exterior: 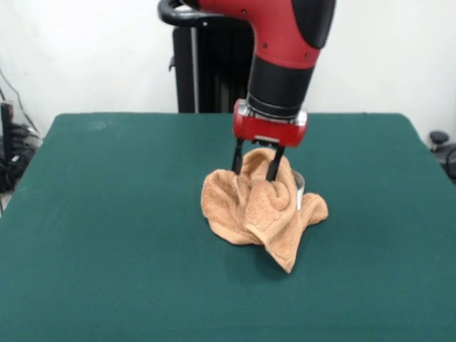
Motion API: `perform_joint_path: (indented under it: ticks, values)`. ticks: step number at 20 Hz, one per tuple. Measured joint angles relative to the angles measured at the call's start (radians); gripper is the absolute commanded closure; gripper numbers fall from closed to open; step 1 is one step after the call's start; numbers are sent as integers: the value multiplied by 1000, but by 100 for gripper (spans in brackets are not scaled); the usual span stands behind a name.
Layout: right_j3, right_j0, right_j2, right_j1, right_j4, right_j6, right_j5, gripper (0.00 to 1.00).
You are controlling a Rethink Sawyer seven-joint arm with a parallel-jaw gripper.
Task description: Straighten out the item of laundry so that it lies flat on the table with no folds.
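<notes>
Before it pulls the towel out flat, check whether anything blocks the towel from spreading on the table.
A metal can does. The gripper is already on top of the crumpled towel, jaws astride a raised fold, and the can stands under the towel's right side, partly covered.

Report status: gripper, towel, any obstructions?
Gripper open astride the towel at its peak. Towel bunched, heavily folded, not flat. Obstruction: a metal can under the towel's right side.

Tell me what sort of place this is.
Probably a robotics lab or test bench, not a home. A red and black arm ends in a gripper astride a crumpled towel on a green felt table, with a bare white wall behind and cables at the left edge.
</notes>
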Motion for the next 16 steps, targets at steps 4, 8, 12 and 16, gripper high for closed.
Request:
perform_joint_path:
  ticks: [4,8,12,16]
  values:
    - [-6,0,0,16,30,0,-7,0]
    - [-7,6,-2,17,59,0,-7,0]
    - [-7,11,-3,12,83,0,-7,0]
    - [-7,11,-3,-8,106,0,-7,0]
